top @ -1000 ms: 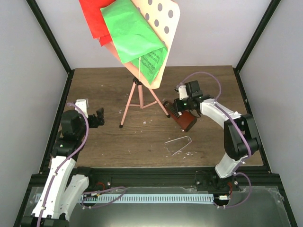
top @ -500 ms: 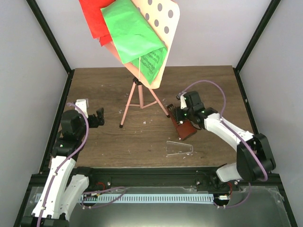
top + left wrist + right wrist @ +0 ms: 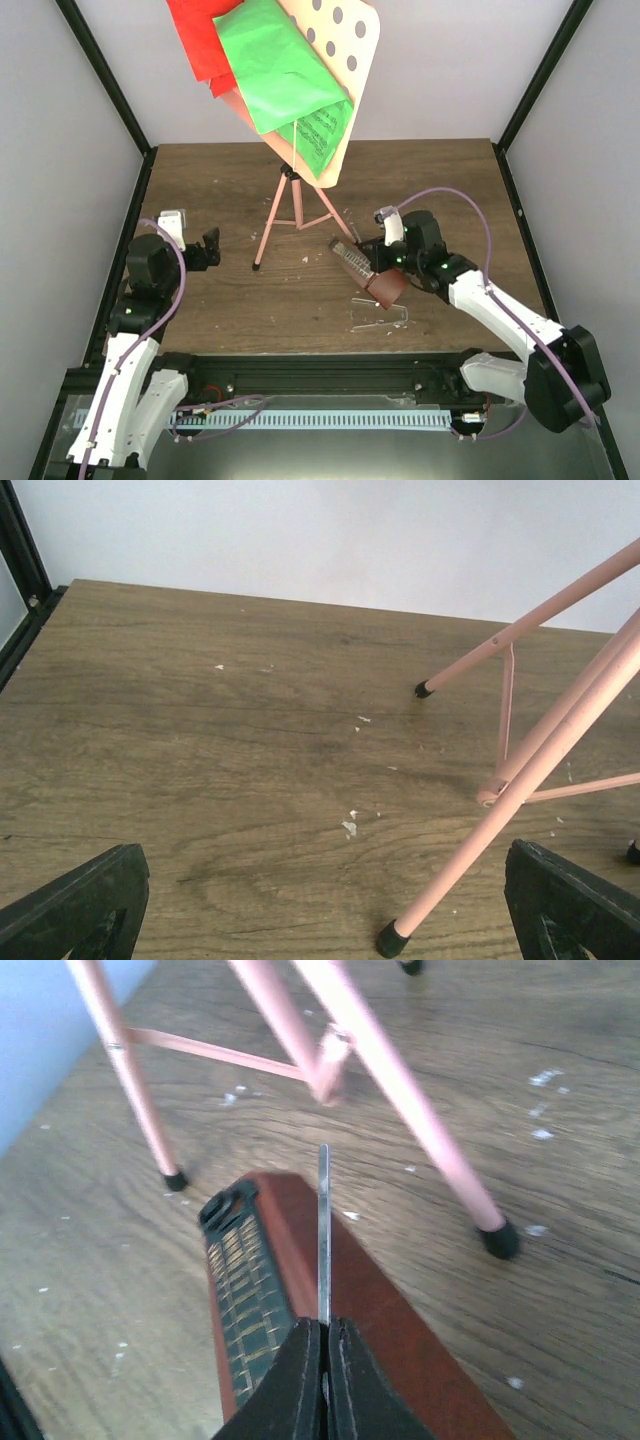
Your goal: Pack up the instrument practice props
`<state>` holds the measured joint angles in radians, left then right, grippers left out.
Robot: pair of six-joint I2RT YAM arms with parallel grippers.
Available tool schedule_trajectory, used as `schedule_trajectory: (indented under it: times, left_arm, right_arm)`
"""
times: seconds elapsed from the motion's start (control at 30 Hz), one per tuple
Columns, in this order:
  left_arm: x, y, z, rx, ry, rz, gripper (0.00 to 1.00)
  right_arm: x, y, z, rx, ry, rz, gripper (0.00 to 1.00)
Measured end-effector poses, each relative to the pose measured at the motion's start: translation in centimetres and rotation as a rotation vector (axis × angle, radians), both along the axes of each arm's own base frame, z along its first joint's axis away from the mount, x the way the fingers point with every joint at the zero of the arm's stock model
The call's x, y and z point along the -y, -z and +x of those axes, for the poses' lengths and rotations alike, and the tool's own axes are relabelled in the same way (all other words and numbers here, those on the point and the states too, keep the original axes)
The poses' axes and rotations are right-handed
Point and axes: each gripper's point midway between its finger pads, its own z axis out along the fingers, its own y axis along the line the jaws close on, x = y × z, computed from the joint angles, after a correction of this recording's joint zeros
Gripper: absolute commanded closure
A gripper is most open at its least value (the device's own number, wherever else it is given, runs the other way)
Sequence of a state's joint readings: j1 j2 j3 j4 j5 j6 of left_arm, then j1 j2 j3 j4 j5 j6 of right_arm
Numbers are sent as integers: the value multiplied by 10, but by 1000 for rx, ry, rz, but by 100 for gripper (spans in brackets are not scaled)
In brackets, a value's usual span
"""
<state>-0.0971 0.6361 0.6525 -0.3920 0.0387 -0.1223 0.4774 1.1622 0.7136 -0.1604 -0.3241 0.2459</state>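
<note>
The pink tripod music stand (image 3: 291, 205) stands at the table's back middle, its hole-dotted desk (image 3: 352, 45) carrying a green sheet (image 3: 280, 70) and a red sheet (image 3: 200, 40). The reddish-brown metronome (image 3: 377, 282) hangs tilted off the table, right of the stand's legs. My right gripper (image 3: 378, 264) is shut on its thin metal pendulum rod (image 3: 323, 1230), above the metronome body (image 3: 410, 1360) and its dark scale face (image 3: 245, 1295). The clear cover (image 3: 381, 313) lies on the table just in front. My left gripper (image 3: 210, 246) is open and empty, left of the stand's near foot (image 3: 392, 939).
Stand legs (image 3: 400, 1090) cross close behind the metronome, with a black foot (image 3: 500, 1241) to its right. Small white crumbs (image 3: 350, 826) dot the wood table (image 3: 230, 300). Black frame posts and grey walls enclose the sides and back.
My right arm has drawn toward the near edge with the metronome, which shifted forward and tilted. The clear cover shifted slightly. The left arm has not moved.
</note>
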Motion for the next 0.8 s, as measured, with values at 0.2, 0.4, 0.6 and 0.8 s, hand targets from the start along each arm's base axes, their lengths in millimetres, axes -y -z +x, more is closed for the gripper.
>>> schedule_trajectory:
  times: [0.2,0.4,0.6,0.8]
  left_arm:
    - [7,-1,-8,-50,3,-101,6]
    - [37,-31,-26,-25,114,-351,6]
    - [65,-3,-39,-125,225,-523,6]
    - [87,51,-56,-275,281,-657,6]
  right_arm:
    - [-28,-28,-20,62,-105,94,98]
    - [-59,-34,-38,65,-189,137,98]
    - [-96,-12,-57,12,-269,129,98]
    - [-118,12,-70,-50,-292,111,98]
